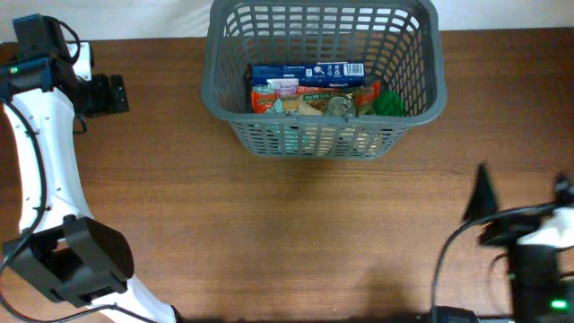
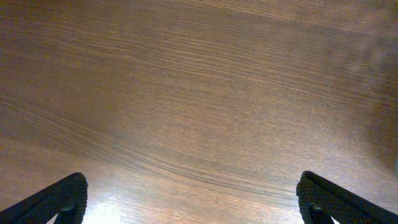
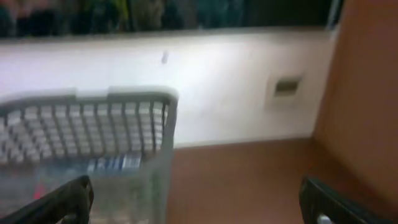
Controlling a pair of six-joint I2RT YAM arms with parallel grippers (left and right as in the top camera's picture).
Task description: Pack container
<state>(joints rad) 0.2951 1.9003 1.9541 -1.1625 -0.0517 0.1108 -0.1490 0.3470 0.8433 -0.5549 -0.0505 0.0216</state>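
Closest thing in my left wrist view is the pair of black fingertips [image 2: 59,200] poking in at the bottom corners. They're far apart, so the left end effector [image 2: 196,202] is spread wide and carrying nothing, with just bare desk [image 2: 199,93] under it. Same deal on the right wrist: the right end effector [image 3: 199,204] is wide and empty. The container [image 3: 93,118] sits ahead of it and off to its left, kinda blurry.

From overhead the container is at the far middle of the desk, long axis running left-right. A blue box [image 1: 305,71] and some other packets are lying on its base. The left end effector is parked out past the short left wall, roughly level with it, with open desk between. The right one hangs back toward the near edge, off the container's near right corner. Honestly neither arm looks clearly nearer, I'd call it about even. I can't spot anything loose to grab, so my guess is the packing's basically done.
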